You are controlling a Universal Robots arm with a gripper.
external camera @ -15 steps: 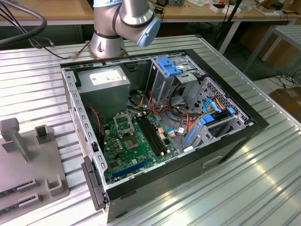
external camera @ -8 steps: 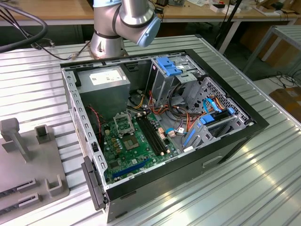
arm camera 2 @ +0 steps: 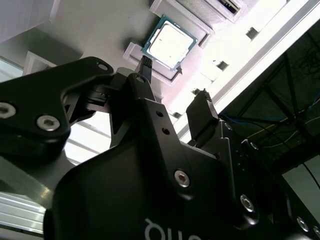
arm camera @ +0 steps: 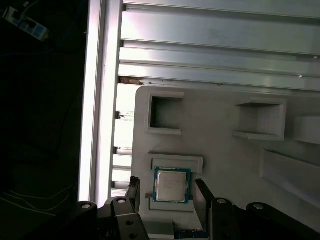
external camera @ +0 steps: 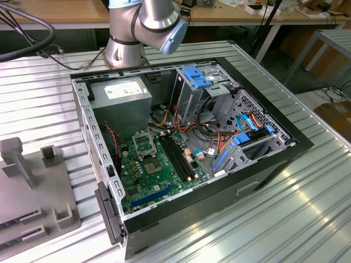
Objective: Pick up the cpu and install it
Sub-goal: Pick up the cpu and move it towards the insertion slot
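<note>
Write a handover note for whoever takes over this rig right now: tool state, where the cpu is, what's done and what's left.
Tool: open, holding nothing, its fingers apart on either side of the cpu in both wrist views, not gripping it.
Cpu: lying flat in its holder on the grey fixture tray, on the ribbed metal table.
Computer case: open on the table, motherboard exposed, with the cpu socket on it in the exterior view.
Done: tool positioned at the cpu.
Left: the pick itself and the install in the socket.
</note>
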